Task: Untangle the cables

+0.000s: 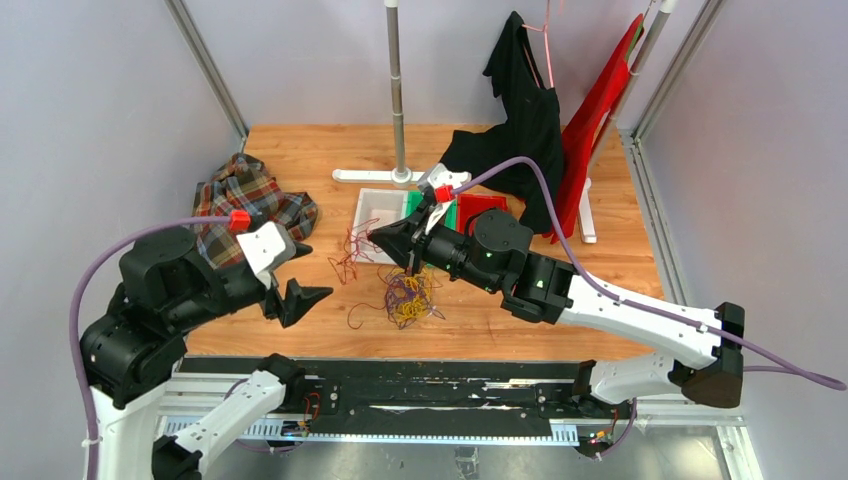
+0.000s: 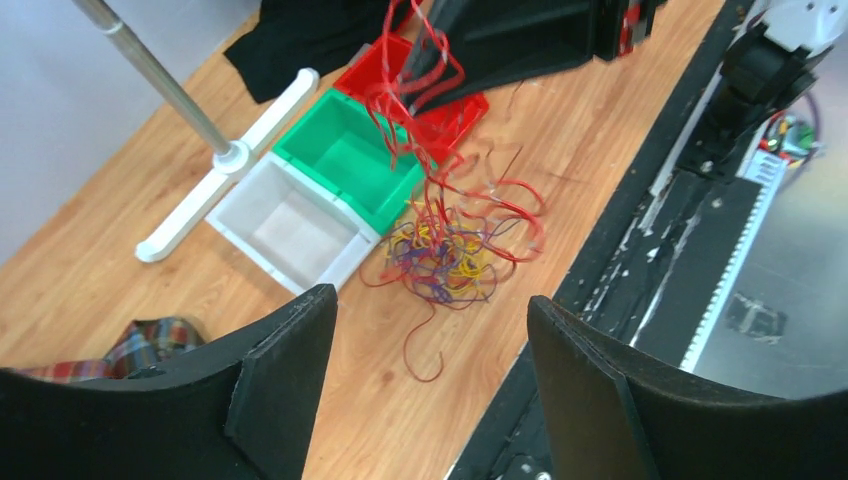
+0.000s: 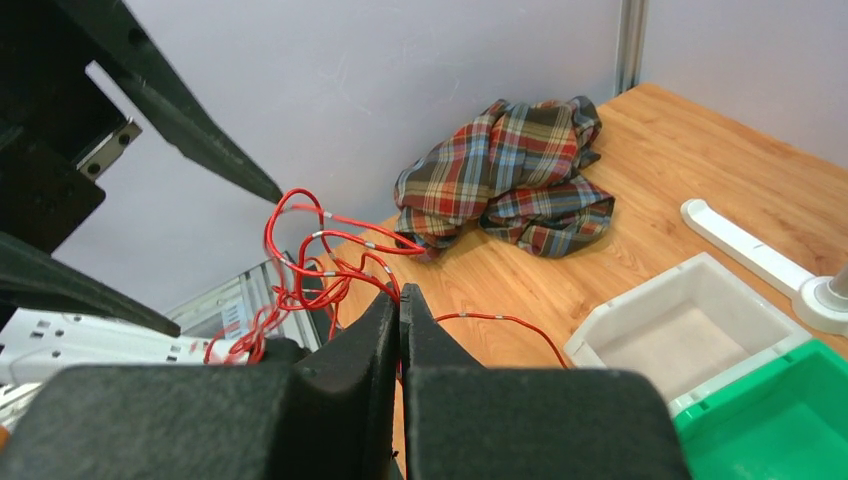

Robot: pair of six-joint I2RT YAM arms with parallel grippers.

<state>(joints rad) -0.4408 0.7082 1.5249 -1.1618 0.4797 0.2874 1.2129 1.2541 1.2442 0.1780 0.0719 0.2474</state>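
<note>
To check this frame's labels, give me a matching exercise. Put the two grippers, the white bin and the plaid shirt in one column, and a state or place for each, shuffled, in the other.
Column one:
1. left gripper
2. right gripper
3. white bin
4. plaid shirt

Column two:
A. shut on red wires
B. open, holding nothing
C. crumpled, at the far left
D. empty, beside the green bin

Pairs: 1-B, 2-A, 3-D, 4-C
</note>
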